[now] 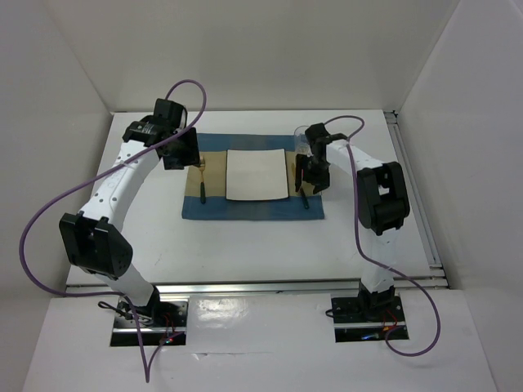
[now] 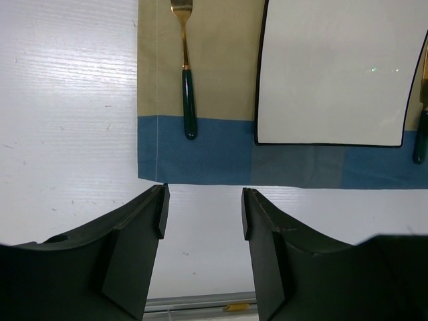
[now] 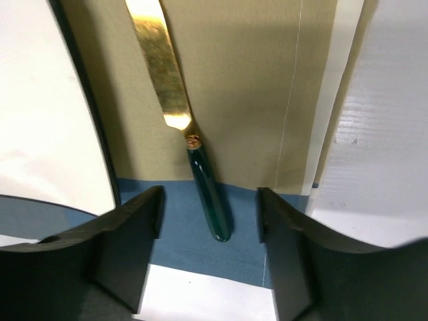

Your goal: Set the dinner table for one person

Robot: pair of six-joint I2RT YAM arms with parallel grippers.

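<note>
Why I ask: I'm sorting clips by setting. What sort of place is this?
Probably a robot test booth, not a dining room: plain white walls enclose the table, and a left arm and right arm are bolted at its near edge.

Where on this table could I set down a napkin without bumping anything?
A bare strip of dinner table lies between the placemat and the metal rail. The placemat itself is crowded: fork, plate, knife side by side, a glass near its far right corner.
</note>
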